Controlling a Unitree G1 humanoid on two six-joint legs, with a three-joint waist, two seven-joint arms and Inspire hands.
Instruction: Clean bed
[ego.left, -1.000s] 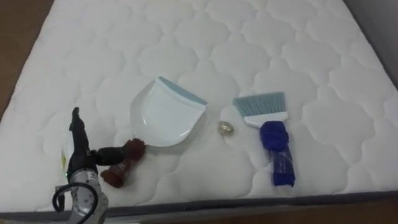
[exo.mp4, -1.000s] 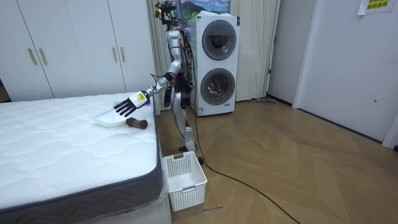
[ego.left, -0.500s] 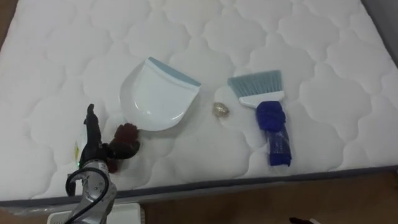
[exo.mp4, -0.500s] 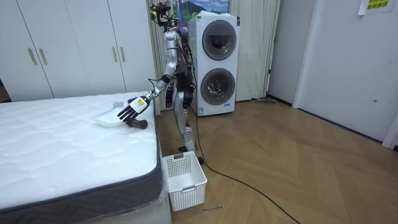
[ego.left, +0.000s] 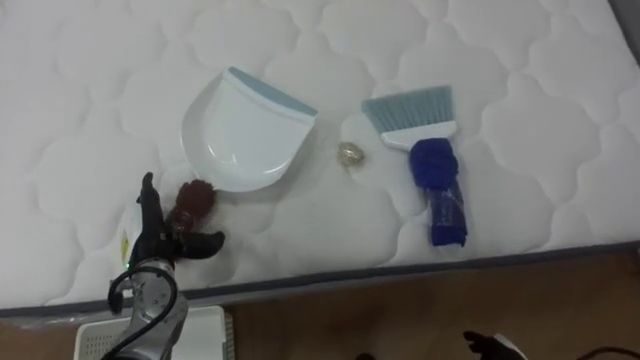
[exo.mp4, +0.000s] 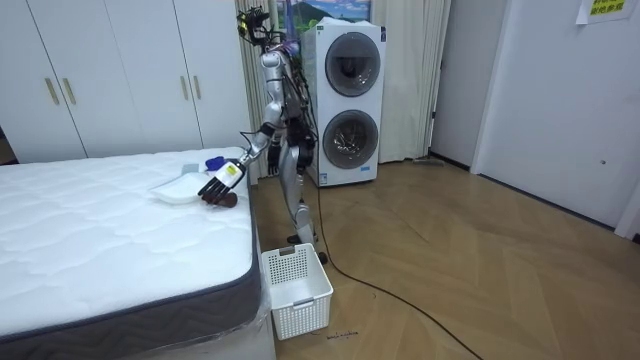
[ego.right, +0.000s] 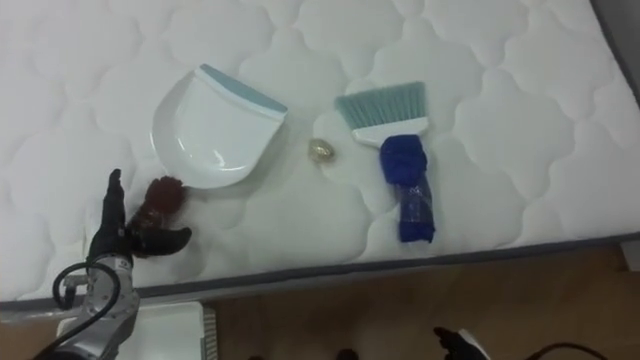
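A white dustpan (ego.left: 245, 135) with a blue-grey lip lies on the white quilted bed (ego.left: 520, 60). Its dark red handle (ego.left: 190, 199) points toward the near edge. My left hand (ego.left: 153, 235) is open over that handle, fingers straight up and thumb spread out across the handle's lower part. A small crumpled golden ball (ego.left: 350, 153) lies between the dustpan and a brush (ego.left: 435, 190) with a blue handle and pale teal bristles. My right hand (ego.left: 490, 345) hangs low over the floor. In the room view I stand at the bed's side with the left hand (exo.mp4: 220, 180) over the mattress edge.
A white slatted basket (exo.mp4: 295, 290) stands on the wooden floor at the bed's corner, its rim (ego.left: 205, 335) below my left arm. Stacked washing machines (exo.mp4: 345, 100) are behind me. The mattress's grey near edge (ego.left: 400, 272) runs across the view.
The view has tilted down, so the floor and basket now show. My left hand has drawn back and sunk from over the dustpan toward the bed's edge, near the handle's end.
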